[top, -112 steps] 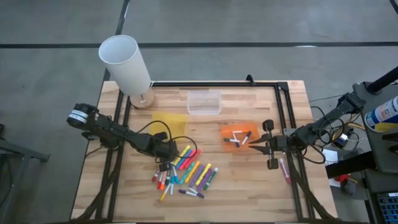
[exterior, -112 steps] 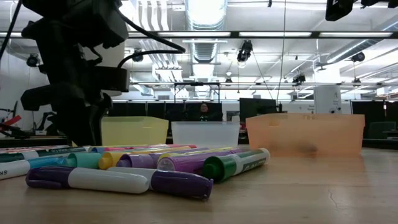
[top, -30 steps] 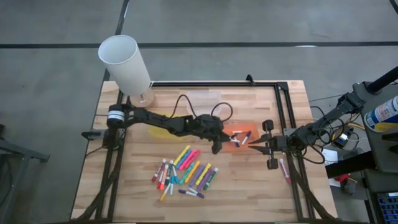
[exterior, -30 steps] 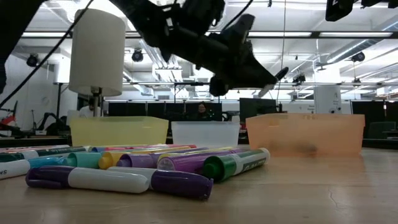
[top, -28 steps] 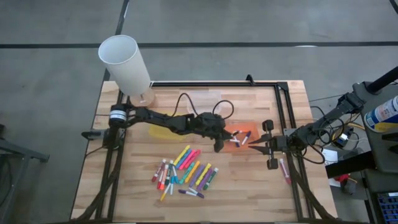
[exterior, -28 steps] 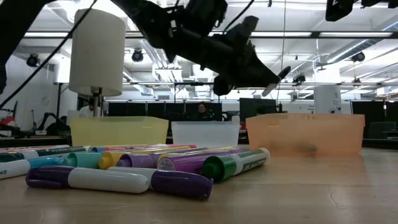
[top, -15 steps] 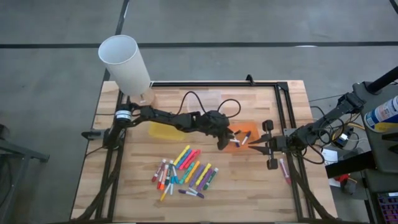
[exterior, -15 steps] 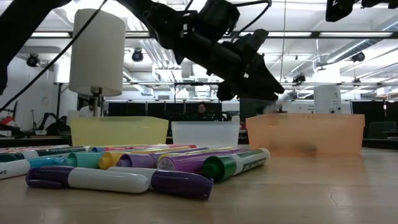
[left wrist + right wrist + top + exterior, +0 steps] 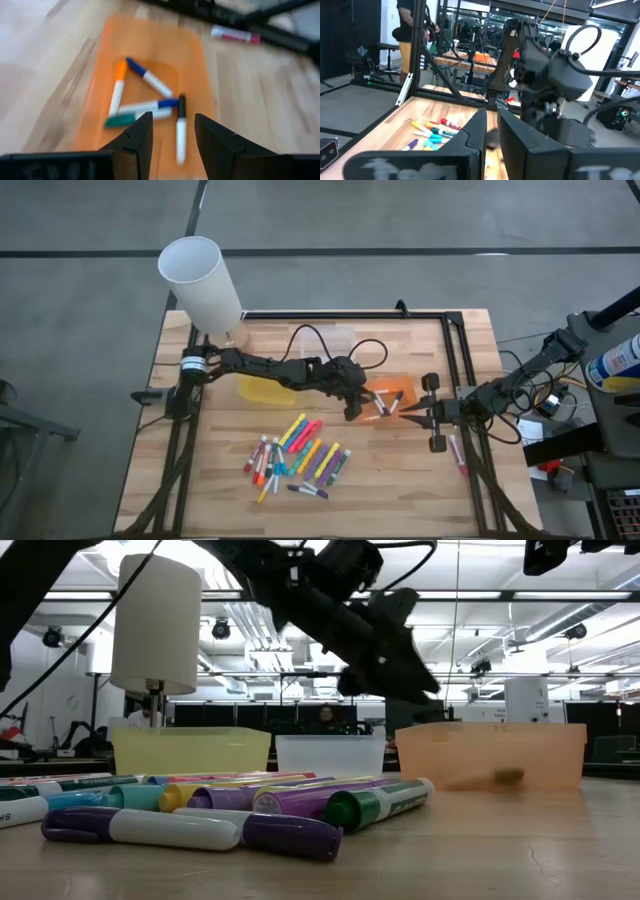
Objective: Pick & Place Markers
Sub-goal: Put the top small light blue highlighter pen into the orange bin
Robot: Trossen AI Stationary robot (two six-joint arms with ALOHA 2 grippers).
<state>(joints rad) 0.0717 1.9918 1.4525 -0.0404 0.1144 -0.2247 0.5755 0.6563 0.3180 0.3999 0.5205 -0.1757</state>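
Observation:
Several capped markers (image 9: 298,458) lie in a loose pile on the wooden table's near middle, and they fill the low view's foreground (image 9: 220,805). My left gripper (image 9: 352,410) hangs open and empty above the near left end of the orange tray (image 9: 392,386). Its fingers frame the tray in the left wrist view (image 9: 173,120). Several markers (image 9: 145,102) lie on the tray's floor, orange, blue, green and black capped. My right gripper (image 9: 405,415) waits shut just right of the tray, touching nothing.
A yellow tray (image 9: 270,385) and a clear tray (image 9: 328,345) stand behind the pile. A tall white cylinder (image 9: 200,280) stands at the far left corner. A pink marker (image 9: 457,452) lies by the black frame rail at the right. Bare wood lies near the front right.
My left gripper has carried a marker from the pile to over the orange tray, tipped downward and let it go. The marker no longer sticks out of the fingers, and a new one lies in the tray.

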